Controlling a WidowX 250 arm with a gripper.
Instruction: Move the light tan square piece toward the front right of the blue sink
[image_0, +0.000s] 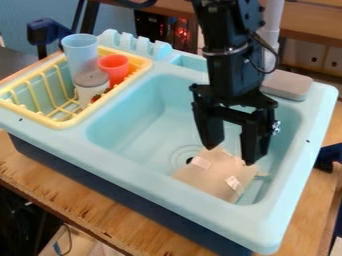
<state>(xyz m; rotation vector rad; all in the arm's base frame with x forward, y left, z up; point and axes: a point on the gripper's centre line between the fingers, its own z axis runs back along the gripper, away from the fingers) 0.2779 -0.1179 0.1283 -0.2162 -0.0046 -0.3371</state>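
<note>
Over the light-blue sink (143, 176), the fingers (254, 142) hang open at a tan piece (215, 175) with pale patches.

There is one sink (80, 139) and one gripper (230, 155). Toward 10 o'clock is one rack (141, 62) with three cups (81, 49) in it. One grey block (287, 86) lies toward 2 o'clock. Toward 5 o'clock is one tan sheet (212, 176) bearing two pale patches (200, 162), beside one drain (190, 160).
</note>
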